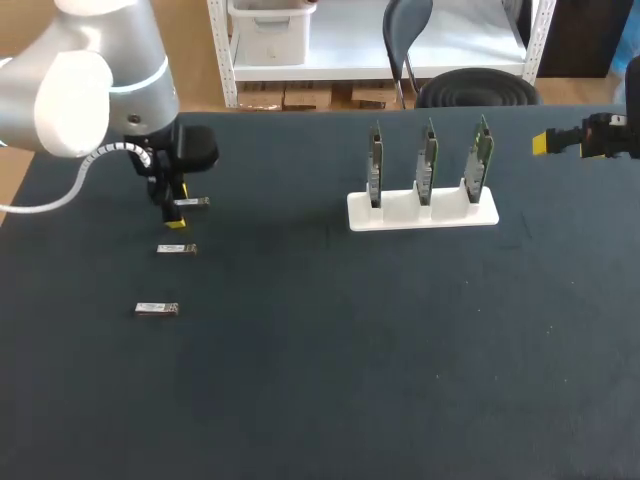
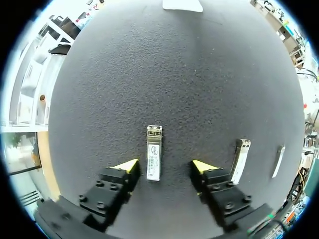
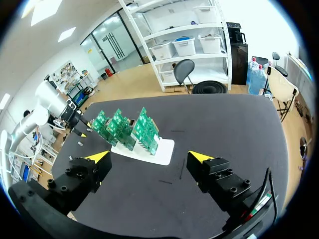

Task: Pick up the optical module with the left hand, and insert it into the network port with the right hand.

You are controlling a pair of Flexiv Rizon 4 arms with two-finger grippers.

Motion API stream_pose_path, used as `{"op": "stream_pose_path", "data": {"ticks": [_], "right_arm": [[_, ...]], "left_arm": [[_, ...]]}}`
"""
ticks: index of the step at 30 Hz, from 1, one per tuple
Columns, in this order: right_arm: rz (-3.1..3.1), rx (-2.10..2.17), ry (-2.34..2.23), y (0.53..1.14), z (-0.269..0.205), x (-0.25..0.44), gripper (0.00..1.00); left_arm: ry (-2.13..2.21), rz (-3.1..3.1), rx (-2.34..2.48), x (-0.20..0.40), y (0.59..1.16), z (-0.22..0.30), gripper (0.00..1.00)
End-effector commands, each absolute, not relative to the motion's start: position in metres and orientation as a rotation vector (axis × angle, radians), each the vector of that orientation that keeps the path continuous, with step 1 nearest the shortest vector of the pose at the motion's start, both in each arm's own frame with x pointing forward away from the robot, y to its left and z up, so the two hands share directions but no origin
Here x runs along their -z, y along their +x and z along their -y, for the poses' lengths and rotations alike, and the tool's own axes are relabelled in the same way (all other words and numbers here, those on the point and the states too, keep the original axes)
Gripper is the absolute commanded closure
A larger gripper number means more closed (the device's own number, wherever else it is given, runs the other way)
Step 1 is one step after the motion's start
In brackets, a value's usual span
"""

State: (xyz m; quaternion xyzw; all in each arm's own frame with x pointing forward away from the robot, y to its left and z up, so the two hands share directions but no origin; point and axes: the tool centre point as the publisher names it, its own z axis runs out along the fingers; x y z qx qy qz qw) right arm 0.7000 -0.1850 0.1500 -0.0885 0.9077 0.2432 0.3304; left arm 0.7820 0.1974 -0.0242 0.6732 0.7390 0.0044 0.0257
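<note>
Across the whole scene spreads the worktop, covered in a dark, finely grained mat. From its left side comes the left arm, a thick, rounded silver-grey casing with a pale cable looped beside it. Toward the far right stands a white stand with three thin green boards upright in its slots, side by side; their fine detail is too small to make out.

The left hand hangs low over the worktop's left part, its fingers spread wide and holding nothing. Whether the yellow tips touch the mat cannot be told. The right hand is likewise wide open and empty, well apart from the stand. The head view cuts it off at the edge, so only black finger parts, one yellow tip and a bit of the other show there.

Between the left hand's fingers, touching neither, lies a module. It is a slim, flat metal bar with a white label. Its long axis runs straight ahead along the fingers, with the stepped end pointing away from the wrist. Seen from the head view, that axis runs across the worktop, toward the stand's side. Two more modules lie beside the left hand, roughly parallel to the first, the outer one showing only as a thin sliver.
</note>
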Motion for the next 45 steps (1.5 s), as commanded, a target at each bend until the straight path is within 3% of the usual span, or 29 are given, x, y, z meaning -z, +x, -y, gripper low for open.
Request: {"op": "stream_pose_path", "data": {"ticks": [1, 18, 30, 38, 45], "right_arm": [[-2.374, -0.636, -0.231, 0.700, 0.185, -0.150, 0.00], [-2.374, -0.636, -0.231, 0.700, 0.185, -0.150, 0.00], [-2.374, -0.636, -0.231, 0.700, 0.185, -0.150, 0.00], [-2.374, -0.636, -0.231, 0.700, 0.185, -0.150, 0.00], [-2.374, -0.636, -0.231, 0.700, 0.185, -0.150, 0.00]], "left_arm": [[2.080, -2.287, -0.007, 0.032, 0.785, -0.198, 1.00], [1.791, -2.413, 0.117, 0.019, 0.785, -0.202, 1.00], [0.978, -2.258, 0.516, -0.089, 0.799, -0.200, 1.00], [0.804, -1.924, 0.604, -0.169, 0.785, -0.180, 1.00], [0.762, -1.781, 0.691, -0.199, 0.779, -0.154, 1.00]]}}
